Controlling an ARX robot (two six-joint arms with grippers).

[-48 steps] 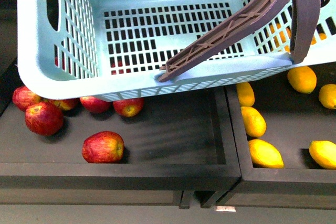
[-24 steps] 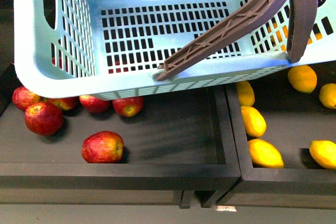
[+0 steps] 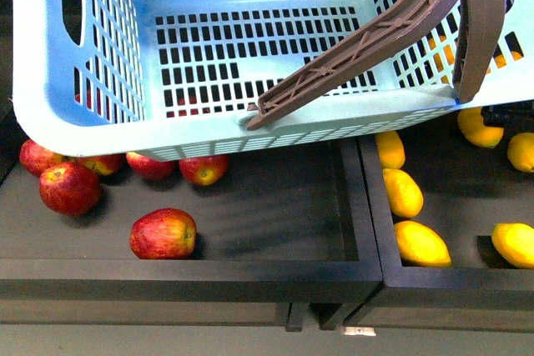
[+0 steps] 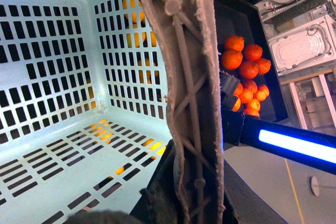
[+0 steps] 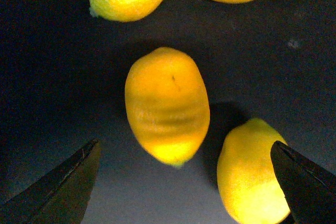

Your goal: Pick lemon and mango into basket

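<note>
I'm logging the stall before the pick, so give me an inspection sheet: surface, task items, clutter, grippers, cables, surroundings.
Surface: black trays side by side, dark floors.
Job's things: basket tilted above the trays, nothing seen inside; lemon loose on a tray floor; mango not identified.
Clutter: red apples in the left tray; other lemons in the right; oranges further off.
Grippers: right gripper jaws open above the lemon, not touching; left gripper mostly hidden by the basket's handle, state unclear.
Cables: wires on grey equipment.
Surroundings: pale floor, lit blue strip.
</note>
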